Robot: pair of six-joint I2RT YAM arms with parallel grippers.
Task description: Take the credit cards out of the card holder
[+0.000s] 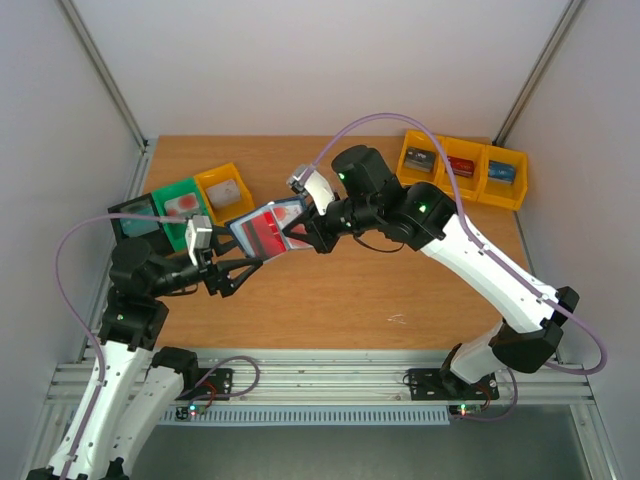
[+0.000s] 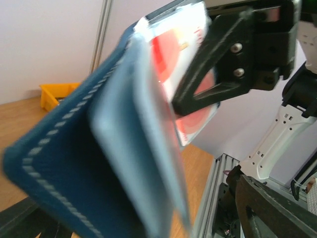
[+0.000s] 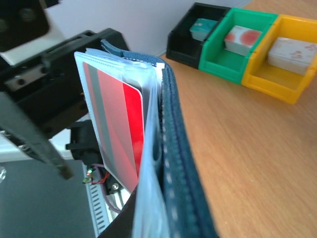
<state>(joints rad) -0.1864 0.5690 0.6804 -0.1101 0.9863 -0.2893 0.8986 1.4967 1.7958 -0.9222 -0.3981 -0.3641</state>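
**Card holder held in the air between the two arms, pinched at its right end**

The card holder (image 1: 240, 231) hangs above the tabletop (image 1: 380, 290), left of centre, and touches no surface. In the top view its long axis runs from near-left to far-right, on the line that joins the two arms.

The right gripper (image 1: 300, 235) meets its right end. Its jaws are pressed together on the holder's right-hand side, over the white card (image 3: 131, 134) with red spots. Whether the lining is caught as well cannot be told.

The left gripper (image 1: 243, 275) sits just beside the near-left end with its jaws spread wide, one on either side of the navy fold. Contact with the fold cannot be told.

The coming move probably turns on this line. The card would slide out along the long axis towards the right arm, but only if the left jaws first close on the fold to hold the card holder back. The left arm is the nearer one for that grip.

- **Left wrist view:** shows one right finger lying flat on the white, red-spotted side of the holder, which the top view cannot resolve.
- **Right wrist view:** shows pale cards stacked behind the red one inside the lining, and hides the right fingertips.
- **Top view:** alone shows both arms and the height above the tabletop.
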